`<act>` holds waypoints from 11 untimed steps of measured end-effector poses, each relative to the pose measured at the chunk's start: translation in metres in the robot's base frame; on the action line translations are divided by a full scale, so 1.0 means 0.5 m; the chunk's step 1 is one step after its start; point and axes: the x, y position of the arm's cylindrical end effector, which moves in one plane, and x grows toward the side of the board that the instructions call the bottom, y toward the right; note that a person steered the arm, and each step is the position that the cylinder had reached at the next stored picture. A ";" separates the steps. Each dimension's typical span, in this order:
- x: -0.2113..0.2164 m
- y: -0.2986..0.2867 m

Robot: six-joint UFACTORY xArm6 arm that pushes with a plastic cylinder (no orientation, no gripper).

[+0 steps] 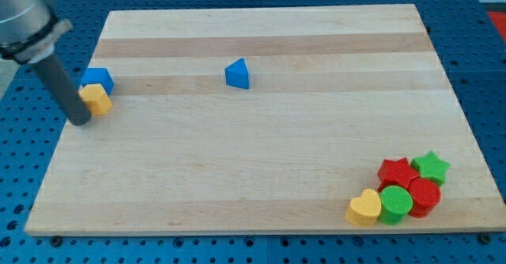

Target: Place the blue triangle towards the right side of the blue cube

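Note:
The blue triangle [237,73] lies on the wooden board [261,161] near the view's top, left of the middle. The blue cube [97,78] sits at the board's left edge, well to the triangle's left. A yellow block [96,99] touches the cube's lower side. My tip [81,122] rests on the board at the left edge, just below and left of the yellow block, close to it. The rod rises toward the view's top left corner.
A cluster sits at the board's bottom right: a yellow heart [364,207], a green cylinder [395,203], a red cylinder [424,196], a red star [397,171] and a green star [432,167]. The board lies on a blue perforated table.

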 end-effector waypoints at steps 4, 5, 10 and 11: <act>-0.159 0.561; -0.158 0.457; -0.238 0.252; -0.225 0.155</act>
